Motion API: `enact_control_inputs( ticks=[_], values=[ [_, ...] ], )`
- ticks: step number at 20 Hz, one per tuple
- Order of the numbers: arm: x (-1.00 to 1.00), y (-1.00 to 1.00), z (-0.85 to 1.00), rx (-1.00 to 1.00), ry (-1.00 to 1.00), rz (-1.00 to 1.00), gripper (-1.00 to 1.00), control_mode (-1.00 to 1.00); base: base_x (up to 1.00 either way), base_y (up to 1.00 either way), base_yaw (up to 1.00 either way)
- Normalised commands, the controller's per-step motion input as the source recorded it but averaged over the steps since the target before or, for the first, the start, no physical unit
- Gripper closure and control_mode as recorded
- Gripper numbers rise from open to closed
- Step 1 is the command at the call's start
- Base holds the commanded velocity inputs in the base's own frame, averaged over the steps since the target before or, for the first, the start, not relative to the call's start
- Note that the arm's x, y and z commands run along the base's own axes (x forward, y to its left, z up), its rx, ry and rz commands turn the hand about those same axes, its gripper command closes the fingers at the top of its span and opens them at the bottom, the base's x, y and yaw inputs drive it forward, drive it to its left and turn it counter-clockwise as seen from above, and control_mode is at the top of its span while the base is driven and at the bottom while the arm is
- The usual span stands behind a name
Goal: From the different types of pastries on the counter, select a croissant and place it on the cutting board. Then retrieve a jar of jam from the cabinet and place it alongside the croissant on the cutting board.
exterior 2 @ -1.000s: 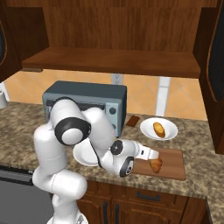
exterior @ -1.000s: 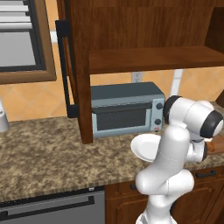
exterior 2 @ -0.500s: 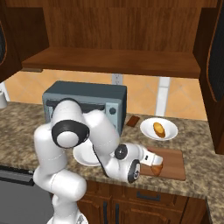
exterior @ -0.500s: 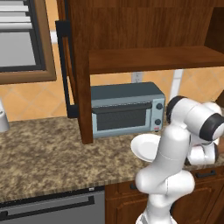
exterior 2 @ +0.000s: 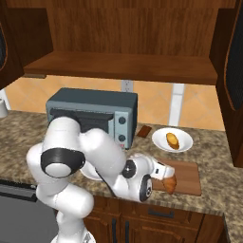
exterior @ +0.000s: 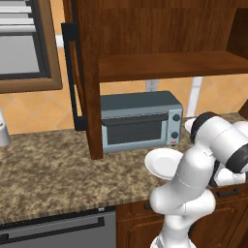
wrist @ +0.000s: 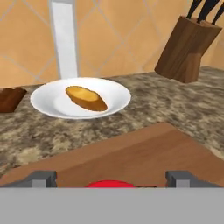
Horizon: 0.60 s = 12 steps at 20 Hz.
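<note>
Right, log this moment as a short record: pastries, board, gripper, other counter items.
croissant: at the gripper's tip, over the near edge of the cutting board
other pastry: golden-yellow piece on a white plate, behind the board
gripper: low over the board; grip on the croissant unclear
second plate: in front of the toaster oven, on the counter
knife block: at the wall, on the far side of the board

We see an orange tiled wall [exterior 2: 199,102] behind a grey toaster oven [exterior: 139,120]. A wooden knife block [wrist: 186,49] stands near the wall, and a dark dishwasher front [exterior: 58,230] sits below.
</note>
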Motion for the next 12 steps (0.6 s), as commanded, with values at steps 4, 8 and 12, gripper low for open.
enact_control_inputs(
  ticks=[4, 8, 12],
  values=[
    [-0.06, 0.79, -1.00, -0.40, -0.71, 0.24, -1.00, -1.00, 0.00, 0.00, 0.00],
    [-0.51, 0.63, -0.63, -0.34, -0.50, 0.15, -1.00, -1.00, 0.00, 0.00, 0.00],
    [-0.82, 0.54, -0.21, -0.25, -0.29, 0.18, -1.00, -1.00, 0.00, 0.00, 0.00]
  ],
)
